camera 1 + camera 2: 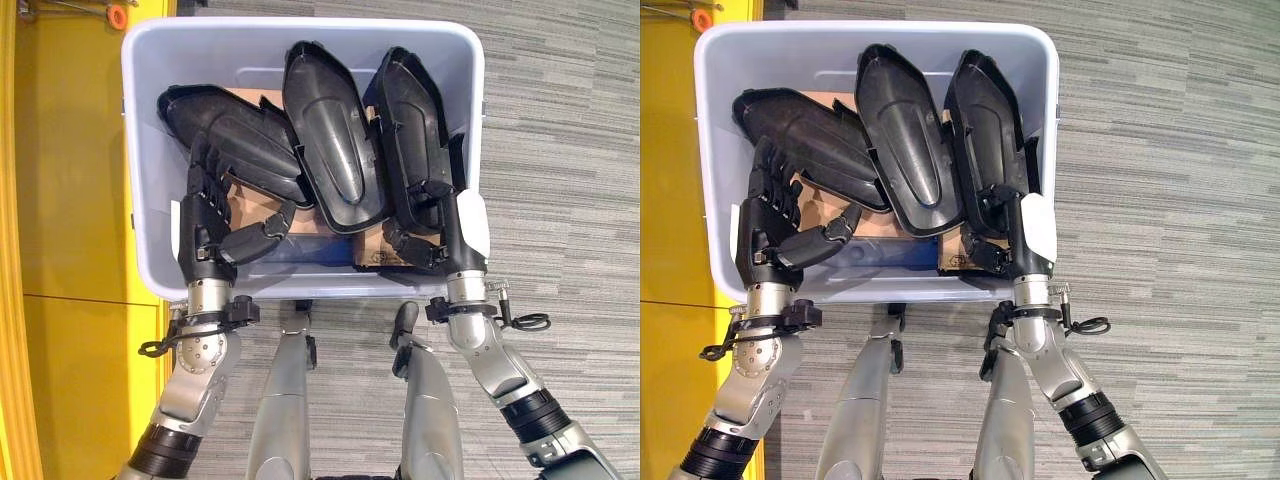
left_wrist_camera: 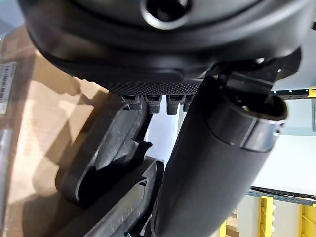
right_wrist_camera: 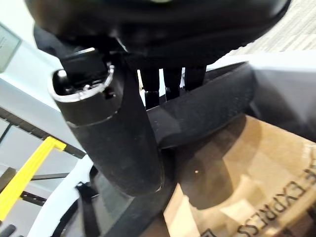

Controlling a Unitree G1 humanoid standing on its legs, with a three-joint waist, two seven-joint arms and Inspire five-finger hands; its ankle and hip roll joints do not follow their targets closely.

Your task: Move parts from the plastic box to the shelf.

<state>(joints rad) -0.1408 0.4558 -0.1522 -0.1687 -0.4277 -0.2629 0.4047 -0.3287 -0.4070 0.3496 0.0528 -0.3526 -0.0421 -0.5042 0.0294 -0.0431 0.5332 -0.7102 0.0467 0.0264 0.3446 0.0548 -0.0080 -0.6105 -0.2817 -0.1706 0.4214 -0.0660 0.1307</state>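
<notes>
Both robot hands are down in the pale grey-blue plastic box [image 1: 140, 150] that sits on the grey striped carpet floor [image 1: 560, 150]. Left robot hand [image 1: 205, 215]: fingers reach up along the lower edge of the left black moulded plastic shell part [image 1: 235, 140], thumb bent out below it; whether the fingers actually clamp the rim I cannot tell from the head views or my left wrist view. Right robot hand [image 1: 1025, 225]: set against the lower end of the right black moulded shell part [image 1: 985, 130], fingers reaching behind it, half spread; whether they are closing on it I cannot tell either. A third black shell part, the long smooth-backed one [image 1: 330, 130], leans between the two and overlaps the left one. All three lie on brown cardboard [image 1: 245, 205] in the box; none is lifted clear yet. Handling guess: thin-walled rigid mouldings, light, stiff, somewhat glossy on the domed back, so likely slippery there. Better hold is the raised rim or ribbed inner edge, thumb inside and fingers outside. Parts are long, so grabbing one end means it will want to swing; overlapping neighbours may drag along on the lift. Yellow structure [image 1: 70, 200] runs along my left side.
</notes>
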